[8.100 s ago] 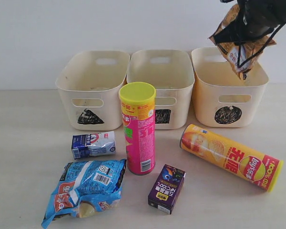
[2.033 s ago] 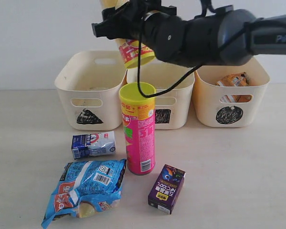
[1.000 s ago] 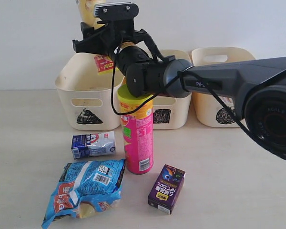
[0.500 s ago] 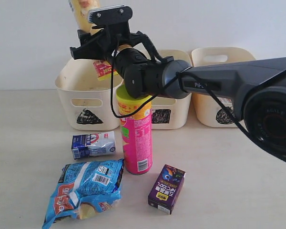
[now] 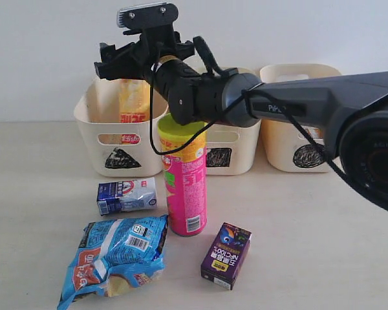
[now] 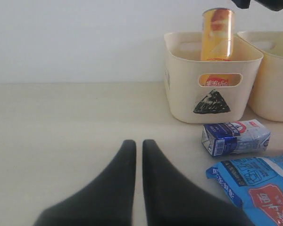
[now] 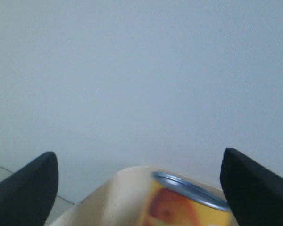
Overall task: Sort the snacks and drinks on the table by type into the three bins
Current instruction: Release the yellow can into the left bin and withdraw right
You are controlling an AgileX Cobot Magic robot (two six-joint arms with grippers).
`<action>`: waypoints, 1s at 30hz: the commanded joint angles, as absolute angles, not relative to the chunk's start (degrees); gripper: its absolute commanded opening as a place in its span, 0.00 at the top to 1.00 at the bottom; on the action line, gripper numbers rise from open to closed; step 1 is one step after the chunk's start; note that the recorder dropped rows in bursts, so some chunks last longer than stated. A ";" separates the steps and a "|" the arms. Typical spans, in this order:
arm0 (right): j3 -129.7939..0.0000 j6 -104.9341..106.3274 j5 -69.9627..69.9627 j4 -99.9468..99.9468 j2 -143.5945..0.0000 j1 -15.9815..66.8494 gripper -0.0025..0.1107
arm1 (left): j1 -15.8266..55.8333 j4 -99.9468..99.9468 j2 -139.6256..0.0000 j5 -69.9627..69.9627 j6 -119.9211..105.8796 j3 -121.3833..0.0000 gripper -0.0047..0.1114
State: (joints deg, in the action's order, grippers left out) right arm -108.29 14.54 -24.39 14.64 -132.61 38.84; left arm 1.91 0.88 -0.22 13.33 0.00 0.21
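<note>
One canister (image 5: 134,100) in triangle bin (image 5: 94,108), right hand (image 7: 140,179) spread above, left hand (image 6: 136,143) pressed together

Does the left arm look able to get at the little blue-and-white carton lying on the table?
Probably yes. Only bare table lies between the left hand and the blue-and-white carton; the blue bag sits beside that path. The hand is shut, so it would have to open first.
</note>
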 commanded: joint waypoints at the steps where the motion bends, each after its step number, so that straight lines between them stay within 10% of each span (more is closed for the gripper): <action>1: -108.10 18.17 -18.17 18.91 -129.08 38.59 0.30 | 1.78 1.26 0.00 12.91 0.39 0.00 0.93; 9: -108.10 19.71 1.28 19.00 -123.84 37.42 0.98 | 1.78 1.26 0.00 12.91 0.39 0.00 0.93; 30: -72.19 18.74 -5.65 18.90 -99.25 36.82 0.98 | 1.78 1.26 0.00 12.91 0.39 0.00 0.93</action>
State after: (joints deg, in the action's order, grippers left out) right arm -76.60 17.98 -1.95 19.23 -103.42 37.43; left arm 1.91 0.88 -0.22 13.33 0.00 0.21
